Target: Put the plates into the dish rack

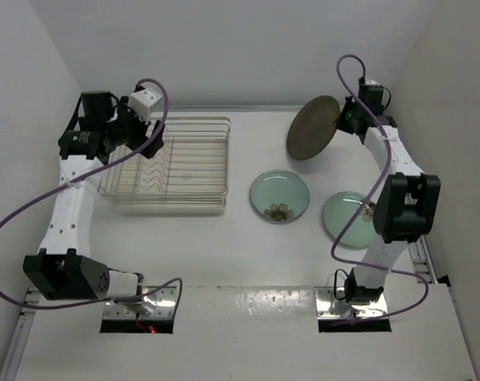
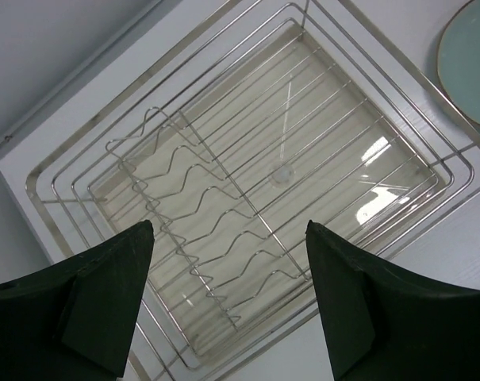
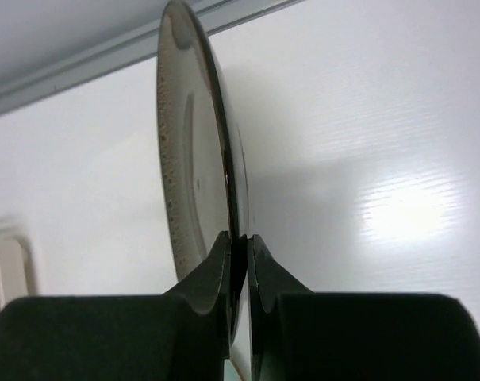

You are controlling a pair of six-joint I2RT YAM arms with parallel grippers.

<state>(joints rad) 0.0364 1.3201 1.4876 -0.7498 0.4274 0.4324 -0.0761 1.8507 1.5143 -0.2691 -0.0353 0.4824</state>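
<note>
My right gripper is shut on the rim of the dark brown plate and holds it tilted in the air at the back right; in the right wrist view the plate stands edge-on between my fingertips. A mint-green plate with a brown flower mark lies flat in the middle. A second mint-green plate lies right of it, partly behind my right arm. The silver wire dish rack stands at the back left with nothing in it. My left gripper is open above its left end; the rack fills the left wrist view.
White walls close in the table at the back and both sides. A mint plate's edge shows at the top right of the left wrist view. Purple cables loop off both arms.
</note>
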